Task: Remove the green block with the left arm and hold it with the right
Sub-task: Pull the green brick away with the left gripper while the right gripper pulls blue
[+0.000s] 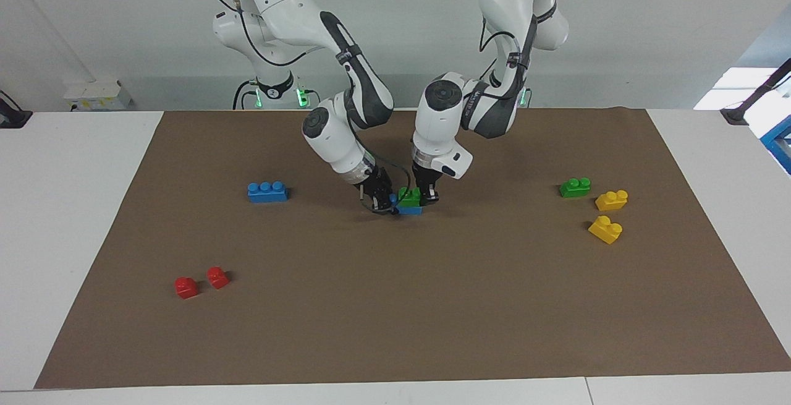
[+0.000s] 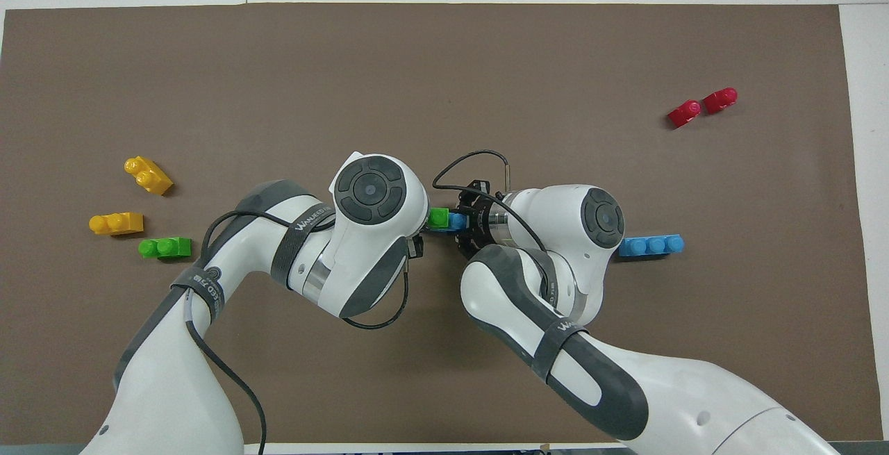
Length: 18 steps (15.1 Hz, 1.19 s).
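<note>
Bricks — two green (image 1: 409,195), two blue (image 1: 267,191), two yellow (image 1: 611,200), two red (image 1: 186,287).

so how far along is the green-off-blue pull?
Done: both arms are at the stack mid-mat. In hand: left pincer is at the green block, right pincer at the blue brick beneath. Left: green block is not yet separated.

Block (image 1: 409,195) stacked on brick (image 1: 410,209), mid-mat (image 1: 432,306); L tool (image 1: 426,197) & R tool (image 1: 384,202) flank it.

White table (image 1: 74,219), brown mat (image 1: 395,306): blue brick (image 1: 267,191), red pair (image 1: 201,282), yellow pair (image 1: 609,214), green brick (image 1: 575,187).
</note>
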Motion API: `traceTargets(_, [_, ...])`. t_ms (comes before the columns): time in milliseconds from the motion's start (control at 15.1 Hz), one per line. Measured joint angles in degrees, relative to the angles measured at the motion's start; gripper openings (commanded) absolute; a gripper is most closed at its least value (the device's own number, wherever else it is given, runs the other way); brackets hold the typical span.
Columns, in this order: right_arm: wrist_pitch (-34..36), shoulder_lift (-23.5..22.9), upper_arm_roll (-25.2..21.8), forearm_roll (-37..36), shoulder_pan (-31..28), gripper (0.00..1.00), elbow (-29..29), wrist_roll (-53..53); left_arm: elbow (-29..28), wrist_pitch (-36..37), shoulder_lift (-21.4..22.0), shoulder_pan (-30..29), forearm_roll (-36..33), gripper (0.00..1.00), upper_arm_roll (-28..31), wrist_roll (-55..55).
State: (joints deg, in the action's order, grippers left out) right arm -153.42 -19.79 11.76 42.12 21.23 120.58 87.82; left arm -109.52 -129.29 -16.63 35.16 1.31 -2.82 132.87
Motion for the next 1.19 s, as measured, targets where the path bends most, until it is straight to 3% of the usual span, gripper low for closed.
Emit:
traceTargets(795, [0.4,-0.2,0.2,0.0,-0.1,0.00,-0.2,-0.3,2.5,4.1,5.6,-1.2,-0.1,0.00,1.3,-0.2])
traceTargets(1192, [3.7,2.1,0.1,0.0,-3.2,0.00,-0.9,-5.2,2.6,8.0,8.6,-6.4,-0.2,0.00,1.4,-9.1])
